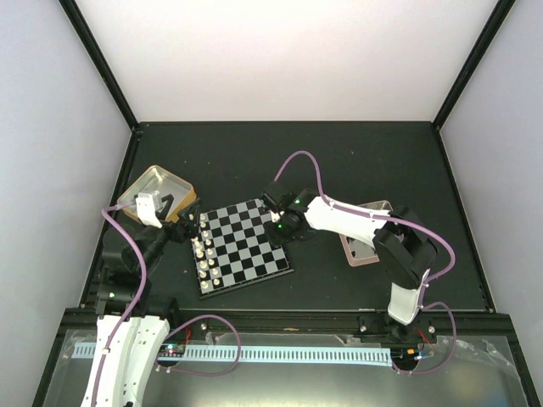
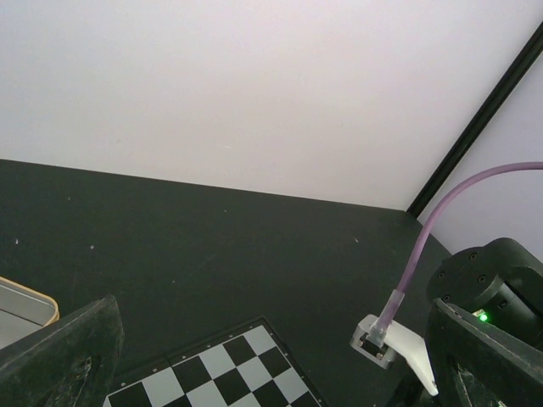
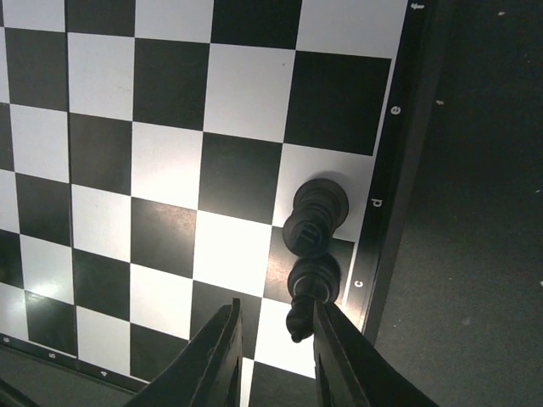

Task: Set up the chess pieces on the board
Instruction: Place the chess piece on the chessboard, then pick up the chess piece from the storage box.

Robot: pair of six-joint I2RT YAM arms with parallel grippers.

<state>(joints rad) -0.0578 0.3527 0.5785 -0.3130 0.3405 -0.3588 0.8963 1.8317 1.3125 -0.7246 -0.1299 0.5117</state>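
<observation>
The board (image 1: 246, 246) lies mid-table with two rows of cream-white chess pieces (image 1: 204, 252) along its left edge. In the right wrist view two black pieces stand on the board (image 3: 170, 170) by its lettered edge: one (image 3: 320, 212) on the white d square, one (image 3: 312, 287) on the black c square. My right gripper (image 3: 276, 339) is open just above the c piece, whose top sits against the inner side of the right finger (image 3: 335, 360). My left gripper (image 2: 271, 377) is wide open and empty over the board's far left corner (image 2: 225, 373).
A gold square tin (image 1: 157, 193) sits behind the left gripper (image 1: 185, 227). A pink-rimmed tin (image 1: 363, 242) lies right of the board, partly under the right arm (image 1: 348, 219). Black frame posts and white walls bound the dark table.
</observation>
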